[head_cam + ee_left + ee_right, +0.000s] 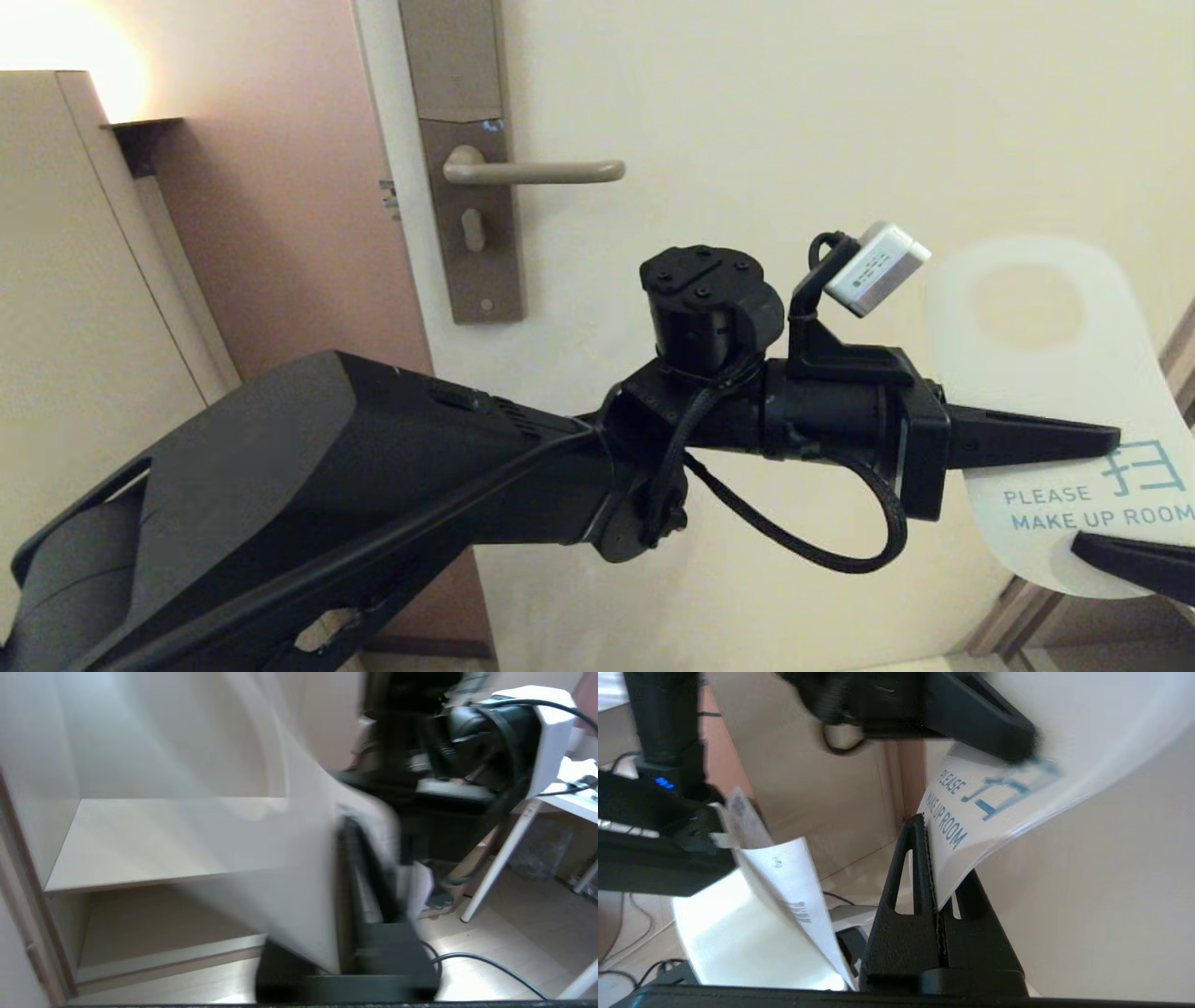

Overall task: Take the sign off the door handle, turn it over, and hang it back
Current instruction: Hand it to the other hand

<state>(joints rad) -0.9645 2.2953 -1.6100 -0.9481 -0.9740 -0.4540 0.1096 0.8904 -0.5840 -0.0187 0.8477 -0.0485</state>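
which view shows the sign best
Head view: the sign shows nearly whole, oval hole and "PLEASE MAKE UP ROOM" face visible. Right wrist view shows only its lettered lower end in closed jaws; left wrist view, a blurred pale sheet.

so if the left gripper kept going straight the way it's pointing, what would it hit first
Nothing new: the left gripper already touches the sign, white face showing, which the right gripper pinches. Past the sign, probably the wood trim by the door, though depth is unclear.

Sign [1074,392]: thin white card, smooth, slight sheen, blue print. Door handle [537,171]: beige metal, satin finish, on a matt brown lock plate [467,159]. Both claws look like matt black plastic, ridged inner faces.
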